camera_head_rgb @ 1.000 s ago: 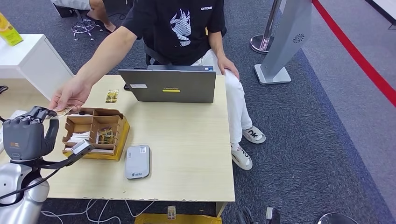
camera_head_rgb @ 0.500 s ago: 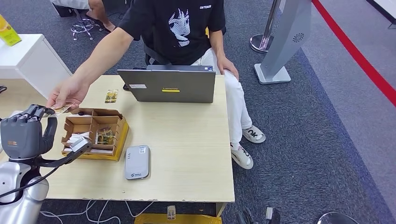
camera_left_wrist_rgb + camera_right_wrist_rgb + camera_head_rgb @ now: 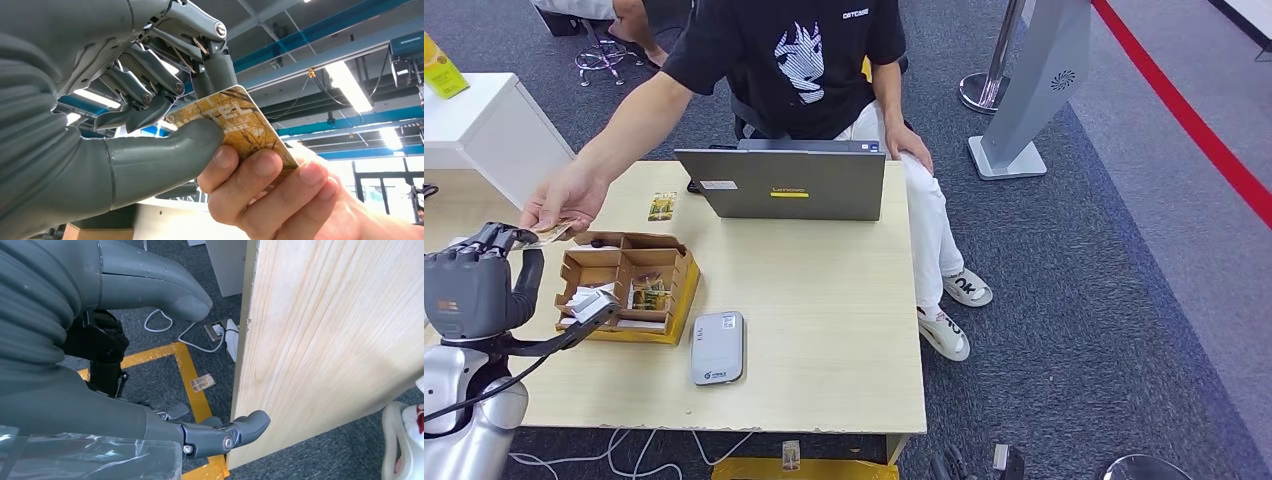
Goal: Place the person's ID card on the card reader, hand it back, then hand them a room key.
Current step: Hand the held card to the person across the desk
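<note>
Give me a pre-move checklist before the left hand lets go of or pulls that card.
1. Left hand has the card pinched between thumb and fingers: ok.
2. Person's hand also grips the card: ok, both hold it.
3. Whether this is the ID card or a room key: cannot tell.
4. Card reader lies bare on the table: ok.
5. Right hand holds nothing, beside the table edge: ok.
</note>
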### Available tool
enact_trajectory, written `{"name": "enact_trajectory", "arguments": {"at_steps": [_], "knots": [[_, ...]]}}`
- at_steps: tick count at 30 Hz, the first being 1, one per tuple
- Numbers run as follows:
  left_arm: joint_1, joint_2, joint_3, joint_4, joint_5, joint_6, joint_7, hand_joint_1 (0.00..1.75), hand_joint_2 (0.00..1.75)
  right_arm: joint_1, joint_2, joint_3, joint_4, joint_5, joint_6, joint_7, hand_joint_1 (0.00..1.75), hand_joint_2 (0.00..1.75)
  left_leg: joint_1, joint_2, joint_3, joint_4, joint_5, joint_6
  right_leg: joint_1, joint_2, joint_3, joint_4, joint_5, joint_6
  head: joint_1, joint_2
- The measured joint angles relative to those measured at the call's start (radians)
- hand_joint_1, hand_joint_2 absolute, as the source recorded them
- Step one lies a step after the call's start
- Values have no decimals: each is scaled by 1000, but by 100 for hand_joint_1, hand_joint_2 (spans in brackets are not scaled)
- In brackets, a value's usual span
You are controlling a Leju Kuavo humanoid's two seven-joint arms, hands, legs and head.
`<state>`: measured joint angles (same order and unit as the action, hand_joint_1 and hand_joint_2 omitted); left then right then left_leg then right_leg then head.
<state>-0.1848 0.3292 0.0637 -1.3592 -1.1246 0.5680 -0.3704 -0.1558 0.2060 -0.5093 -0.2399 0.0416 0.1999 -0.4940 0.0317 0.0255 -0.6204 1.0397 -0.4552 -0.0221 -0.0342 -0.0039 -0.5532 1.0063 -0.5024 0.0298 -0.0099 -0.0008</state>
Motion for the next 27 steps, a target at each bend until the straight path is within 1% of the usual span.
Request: {"name": "enact_trajectory", "arguments": {"at_steps": [1, 2, 6, 9, 11, 13, 15, 17, 18, 19, 21, 22, 23, 24, 25, 27], "knots": [[0, 0, 0, 0, 0, 0, 0, 20, 175, 0, 0, 0, 0, 0, 0, 0, 0, 175, 0, 0, 0, 0, 0, 0, 0, 0, 0, 0, 0, 0, 0, 0], [0, 0, 0, 0, 1, 0, 0, 0, 175, 0, 0, 0, 0, 0, 0, 0, 0, 175, 0, 0, 0, 0, 0, 0, 0, 0, 0, 0, 0, 0, 0, 0], [8, -5, 1, -7, 10, 14, -9, 0, 175, 0, 0, 0, 0, -1, 0, 0, 0, 175, 0, -1, 0, 0, 0, 0, 0, -1, 1, 0, 0, 0, 0, 0], [36, -25, 4, -39, 31, 67, -29, 0, 175, 1, 0, -3, 0, -5, 2, -2, 0, 175, 0, -1, 0, 0, 0, 0, 0, -1, 1, 0, 0, 0, 0, 0], [66, -54, 16, -82, 62, 105, -63, 0, 175, 2, 0, -9, 0, -13, 9, -5, 0, 175, 0, -1, 0, 0, 0, 0, 0, -1, 1, 0, 0, 0, 0, 0], [100, -93, 39, -138, 103, 122, -113, 0, 175, 4, 0, -18, 0, -26, 22, -8, 0, 175, 0, -1, 0, 0, 0, 0, 0, -2, 1, 0, 0, 0, 0, 0], [120, -117, 55, -172, 129, 125, -145, 0, 175, 5, 0, -23, 0, -37, 30, -9, 0, 175, -1, -1, 0, 0, 0, 0, 0, -1, 1, -1, 0, 0, 0, 0], [123, -121, 57, -177, 134, 125, -150, 0, 175, 6, 0, -23, 0, -40, 29, -8, 0, 175, -1, -1, 0, 0, 0, 0, 0, -1, 1, -1, 0, 0, 0, 0], [146, -152, 78, -200, 189, 105, -177, 0, 175, 12, -4, -39, 2, -85, -5, 19, 0, 175, -1, -1, 0, 0, -1, 1, -1, -1, 2, -1, -1, 1, 0, 0], [193, -231, 184, -245, 421, 0, -217, 0, 175, 32, -12, -93, 5, -161, -62, 67, 0, 175, -2, -1, 1, 0, -3, 2, -1, -1, 3, -1, -2, 2, 2, 0], [300, -423, 482, -351, 1031, -215, -305, 0, 175, 89, -34, -223, 11, -313, -176, 165, 0, 175, -2, 0, 3, 0, -8, 3, -2, 0, 5, -2, -6, 3, 4, 0], [335, -496, 628, -386, 1304, -304, -323, 0, 175, 114, -44, -278, 13, -346, -200, 187, 0, 175, -2, 1, 3, 0, -9, 2, -2, 1, 5, -2, -8, 4, 5, 0], [346, -529, 699, -400, 1393, -307, -328, 0, 175, 123, -49, -299, 13, -347, -201, 188, 0, 175, -2, 0, 4, 0, -9, 2, -2, 0, 5, -2, -9, 4, 4, 0], [350, -551, 742, -408, 1403, -307, -329, 0, 175, 125, -51, -312, 14, -347, -202, 188, 0, 175, -2, -1, 4, 0, -9, 3, -2, -2, 5, -2, -10, 3, 4, 0], [352, -569, 774, -414, 1360, -306, -330, 0, 175, 123, -52, -322, 14, -347, -204, 189, 0, 175, -1, -2, 4, 0, -10, 3, -2, -4, 5, -2, -10, 3, 4, 0], [352, -595, 824, -423, 1219, -305, -330, 0, 175, 118, -51, -338, 15, -348, -206, 189, 0, 175, -1, -4, 4, 0, -9, 3, -1, -6, 7, -2, -11, 2, 4, 0]]}}
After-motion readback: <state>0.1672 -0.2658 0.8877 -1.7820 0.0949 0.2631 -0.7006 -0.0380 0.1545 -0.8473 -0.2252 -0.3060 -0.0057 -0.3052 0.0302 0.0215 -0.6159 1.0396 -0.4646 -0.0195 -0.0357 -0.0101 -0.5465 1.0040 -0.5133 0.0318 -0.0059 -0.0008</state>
